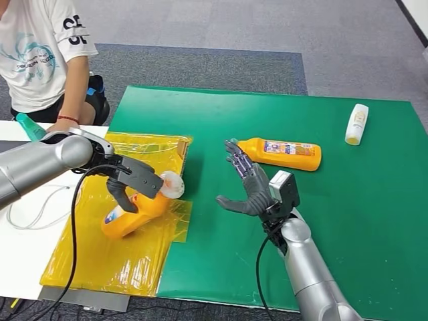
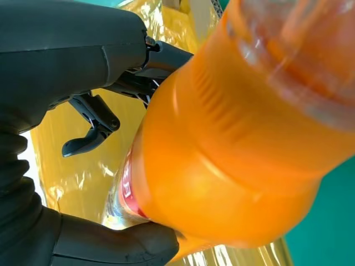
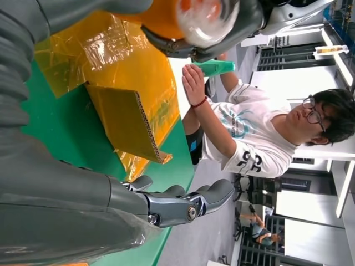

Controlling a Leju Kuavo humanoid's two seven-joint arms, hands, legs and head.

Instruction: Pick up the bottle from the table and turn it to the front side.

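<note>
My left hand (image 1: 132,179) grips an orange bottle (image 1: 135,210) with a clear cap (image 1: 173,184), holding it tilted just above the yellow plastic sheet (image 1: 116,257). In the left wrist view the orange bottle (image 2: 234,149) is wedged between the thumb (image 2: 117,244) and the dark fingers (image 2: 90,124). My right hand (image 1: 247,184) hovers open over the green mat (image 1: 353,221), fingers spread, palm facing the held bottle. A second orange bottle (image 1: 280,153) lies on its side on the mat just beyond my right hand. The held bottle's cap (image 3: 207,16) shows in the right wrist view.
A white bottle (image 1: 356,124) lies at the mat's far right. A person in a white shirt (image 1: 40,47) sits at the far left, a hand (image 1: 63,122) beside a teal bottle (image 1: 29,127). A cardboard flap (image 3: 125,124) stands up at the sheet's edge.
</note>
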